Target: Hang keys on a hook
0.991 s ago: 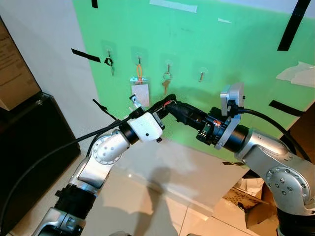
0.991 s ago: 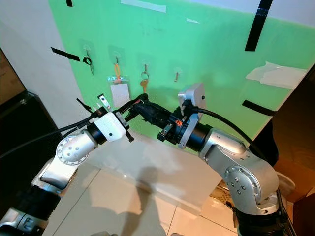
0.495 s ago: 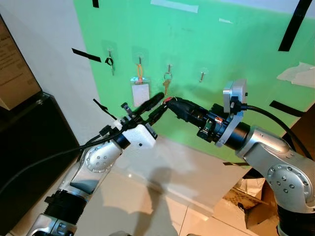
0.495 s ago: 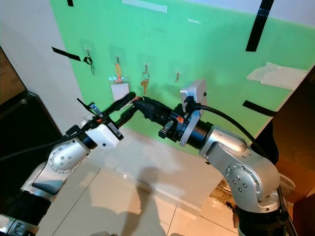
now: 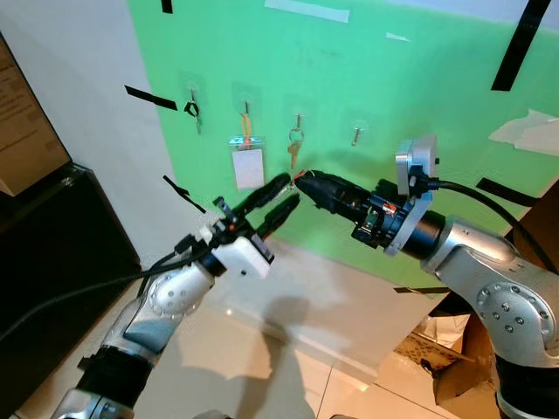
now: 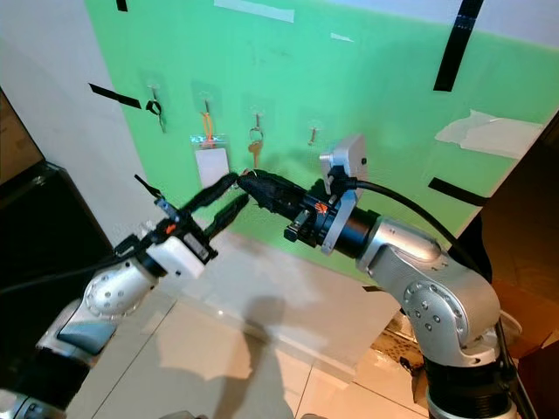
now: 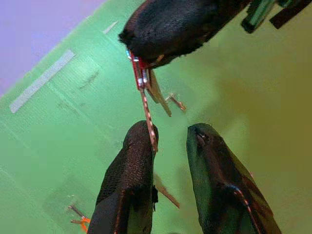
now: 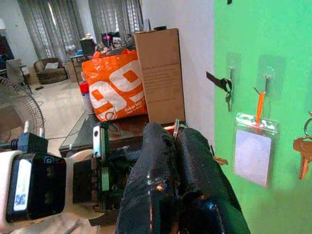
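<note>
While the green board [image 5: 410,96] fills the wall ahead, with a row of hooks [image 5: 356,133] bearing a badge [image 5: 248,166] and a brass key [image 5: 294,154], both arms reach toward it. Right gripper [image 5: 301,179]: jaws closed on the keys [image 7: 146,92], held just below the hooks. Left gripper [image 5: 281,192]: jaws narrowly apart, tips just beside the keys, one finger [image 7: 129,185] touching the toothed blade of a dangling key.

An orange bag [image 8: 115,84] is showing large white figures that are looking like "99", with a line of small white print beneath that is too fine to read. A brown cardboard box [image 8: 159,73] beside it is carrying lines of dark print, also too small to make out.
</note>
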{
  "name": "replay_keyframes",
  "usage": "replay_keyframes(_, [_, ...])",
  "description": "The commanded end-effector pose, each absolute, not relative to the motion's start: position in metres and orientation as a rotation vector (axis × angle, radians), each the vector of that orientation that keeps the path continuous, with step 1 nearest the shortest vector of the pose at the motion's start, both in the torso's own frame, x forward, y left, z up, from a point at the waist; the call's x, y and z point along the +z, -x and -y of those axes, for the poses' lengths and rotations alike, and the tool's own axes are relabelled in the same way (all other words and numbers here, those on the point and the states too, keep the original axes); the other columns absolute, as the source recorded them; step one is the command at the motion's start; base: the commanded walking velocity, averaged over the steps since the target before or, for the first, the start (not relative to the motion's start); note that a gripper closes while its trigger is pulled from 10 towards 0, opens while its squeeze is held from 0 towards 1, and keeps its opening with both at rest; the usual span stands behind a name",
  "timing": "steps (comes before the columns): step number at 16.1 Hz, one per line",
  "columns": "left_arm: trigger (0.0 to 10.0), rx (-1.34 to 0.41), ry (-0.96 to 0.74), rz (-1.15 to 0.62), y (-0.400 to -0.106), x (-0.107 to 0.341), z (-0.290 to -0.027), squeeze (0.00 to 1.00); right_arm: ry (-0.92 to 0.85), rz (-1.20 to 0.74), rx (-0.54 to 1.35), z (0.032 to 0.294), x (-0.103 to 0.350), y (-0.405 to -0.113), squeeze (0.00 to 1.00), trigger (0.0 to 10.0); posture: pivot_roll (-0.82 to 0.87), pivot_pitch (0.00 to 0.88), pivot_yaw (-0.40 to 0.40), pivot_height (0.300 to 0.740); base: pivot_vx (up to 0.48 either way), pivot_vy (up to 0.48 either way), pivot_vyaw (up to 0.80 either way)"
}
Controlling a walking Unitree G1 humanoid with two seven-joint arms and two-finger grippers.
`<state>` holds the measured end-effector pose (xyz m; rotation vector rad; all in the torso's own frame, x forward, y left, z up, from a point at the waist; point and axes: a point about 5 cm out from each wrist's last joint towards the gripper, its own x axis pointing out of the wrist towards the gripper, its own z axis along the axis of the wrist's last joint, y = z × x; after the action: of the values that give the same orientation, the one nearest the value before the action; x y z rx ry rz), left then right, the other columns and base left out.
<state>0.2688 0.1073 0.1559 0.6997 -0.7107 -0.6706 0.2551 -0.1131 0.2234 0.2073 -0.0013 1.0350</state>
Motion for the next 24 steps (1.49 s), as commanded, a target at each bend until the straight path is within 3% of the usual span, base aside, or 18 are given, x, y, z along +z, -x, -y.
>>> replay_keyframes(1, [10.0, -0.695, -0.711, 0.709, -0.267, 0.153, -0.107, 0.00, -0.199, 0.014, 1.051, 0.112, 0.227, -0.255, 0.00, 10.0, -0.13, 0.000, -0.028, 0.740, 0.000, 0.000, 0.00])
replay_keyframes(6, [10.0, -0.671, -0.694, 0.733, -0.270, 0.158, -0.107, 0.00, -0.197, -0.031, 1.010, 0.111, 0.223, -0.261, 0.00, 10.0, -0.13, 0.000, -0.024, 0.740, 0.000, 0.000, 0.00])
replay_keyframes(8, [10.0, -0.610, -0.672, 0.673, -0.274, 0.153, -0.119, 0.00, -0.316, -0.109, 0.885, 0.115, 0.219, -0.274, 0.00, 10.0, -0.13, 0.000, -0.022, 0.740, 0.000, 0.000, 0.00])
replay_keyframes(10, [10.0, -0.599, -0.683, 0.669, -0.274, 0.153, -0.123, 0.00, -0.465, -0.096, 0.881, 0.116, 0.222, -0.277, 0.00, 10.0, -0.12, 0.000, -0.024, 0.740, 0.000, 0.000, 0.00])
replay_keyframes(13, [10.0, -0.601, -0.684, 0.684, -0.274, 0.157, -0.121, 0.00, -0.533, -0.097, 0.890, 0.114, 0.225, -0.277, 0.00, 10.0, -0.12, 0.000, -0.021, 0.740, 0.000, 0.000, 0.00])
replay_keyframes(24, [10.0, -0.594, -0.655, 0.748, -0.278, 0.172, -0.114, 0.00, -0.535, -0.143, 0.864, 0.113, 0.229, -0.278, 0.00, 10.0, -0.12, 0.000, -0.021, 0.740, 0.000, 0.000, 0.00])
